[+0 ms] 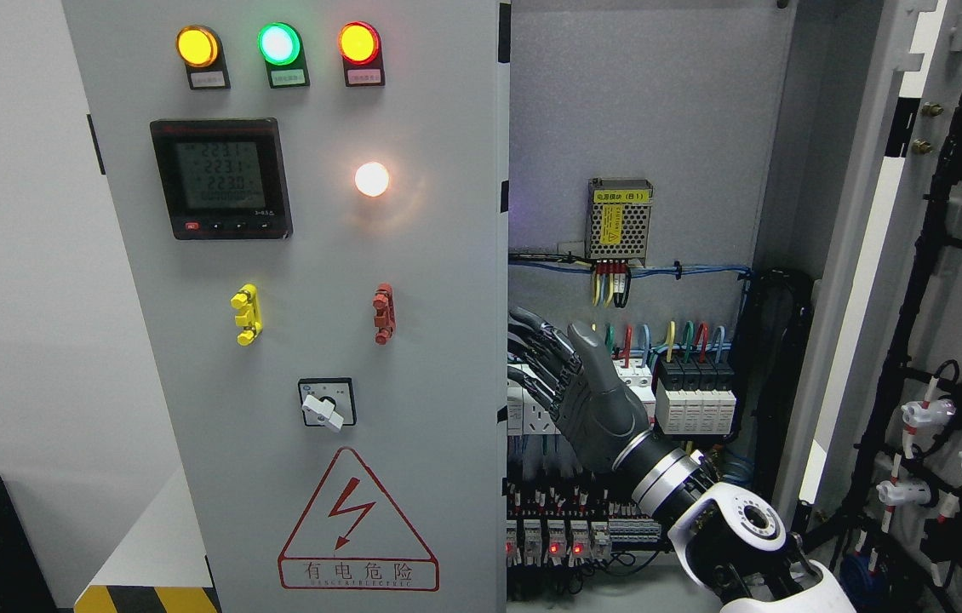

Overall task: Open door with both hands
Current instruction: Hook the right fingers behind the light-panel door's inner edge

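Closed left door [311, 340] of grey cabinet, upright, long axis vertical, face toward camera. Red warning triangle [357, 524] near bottom with lightning bolt and 有电危险 beneath. Digital meter [221, 179] reading 223.1, 223.1, 223.0. Three lit lamps [277, 44] above, amber, green, red; labels under them too small to read. White lamp [372, 179], yellow handle [246, 314], red handle [384, 313], rotary switch [327, 403] below.

Right door [941, 340] swung wide open at picture's right, inner side showing black wiring harness and white connectors.

Inside open cabinet compartment [643, 111]: mesh power supply [619, 221] with yellow label reading 电源模块 (B1), row of breakers [694, 396] with coloured wires, relays with red lights lower down.

Right hand [570, 379] reaching up from lower right, fingers [532, 328] extended toward inner edge of left door, thumb upright, hand open.
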